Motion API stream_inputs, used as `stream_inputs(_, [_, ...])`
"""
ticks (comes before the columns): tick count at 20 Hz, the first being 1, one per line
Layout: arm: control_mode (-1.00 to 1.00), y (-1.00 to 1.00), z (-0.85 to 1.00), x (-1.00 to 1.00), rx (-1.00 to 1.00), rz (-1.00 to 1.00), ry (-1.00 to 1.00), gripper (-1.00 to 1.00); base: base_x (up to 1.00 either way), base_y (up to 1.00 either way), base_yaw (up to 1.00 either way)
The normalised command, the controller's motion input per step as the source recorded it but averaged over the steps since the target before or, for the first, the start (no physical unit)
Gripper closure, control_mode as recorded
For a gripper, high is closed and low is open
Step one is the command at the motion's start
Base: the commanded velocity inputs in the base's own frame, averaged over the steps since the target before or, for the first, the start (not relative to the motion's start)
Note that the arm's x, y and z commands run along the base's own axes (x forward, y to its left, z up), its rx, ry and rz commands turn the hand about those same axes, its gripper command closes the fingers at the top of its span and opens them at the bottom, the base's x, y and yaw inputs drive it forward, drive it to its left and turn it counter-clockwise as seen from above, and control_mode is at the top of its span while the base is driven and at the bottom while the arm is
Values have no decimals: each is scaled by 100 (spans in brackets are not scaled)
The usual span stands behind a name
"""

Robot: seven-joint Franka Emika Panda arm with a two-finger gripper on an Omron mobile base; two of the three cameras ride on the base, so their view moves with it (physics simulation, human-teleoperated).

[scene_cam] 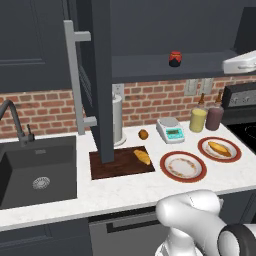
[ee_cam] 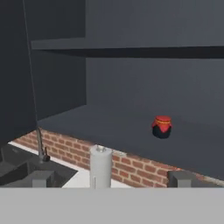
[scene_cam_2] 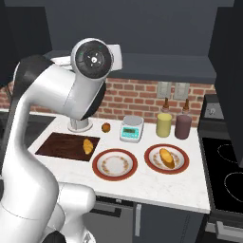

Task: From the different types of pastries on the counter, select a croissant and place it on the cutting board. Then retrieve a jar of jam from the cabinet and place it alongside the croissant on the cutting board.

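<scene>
1. Cabinet (scene_cam: 150, 30): door (scene_cam: 100, 75) swung open, edge-on toward the left base camera, grey bar handle (scene_cam: 75, 75) on its face. Lower shelf (ee_cam: 131, 127) exposed.
2. Counter (scene_cam: 130, 187): white stone, dark sink (scene_cam: 37, 170) inset at left with faucet (scene_cam: 12, 117) behind, stovetop (scene_cam_2: 228, 175) at right.
3. Robot arm (scene_cam_2: 52, 123): raised high, hand up at cabinet level, white hand (scene_cam: 240, 62) entering from the right edge of the left base view, well apart from the jar.
4. Cutting board (scene_cam: 120, 162): flat on the counter beside the sink, just in front of the open door.
5. Two red-rimmed plates: empty plate (scene_cam: 183, 166) right of the board; second plate (scene_cam: 219, 149) further right, carrying the long oval pastry (scene_cam: 219, 148).
6. Paper towel roll (ee_cam: 100, 166): upright against the brick wall behind the board.
7. Yellow bottle (scene_cam: 198, 119) and maroon bottle (scene_cam: 214, 117): side by side at the wall.
8. Kitchen scale (scene_cam: 170, 129): left of the bottles.
9. Croissant (scene_cam: 142, 157): lying on the right part of the board.
10. Jar of jam (ee_cam: 162, 127): upright on the lower shelf, red top, untouched.
11. Small brown ball (scene_cam: 143, 134): on the counter behind the board.
12. Gripper (ee_cam: 109, 179): jaws spread wide, nothing between them, aimed toward the shelf.
</scene>
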Motion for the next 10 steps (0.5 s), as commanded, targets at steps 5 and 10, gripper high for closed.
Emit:
stream_inputs(5, [-100, 6, 20, 58, -5, -5, 0, -100, 0, 0, 0])
stream_inputs(10, [-100, 0, 2, 46, -14, -19, 0, -100, 0, 0, 0])
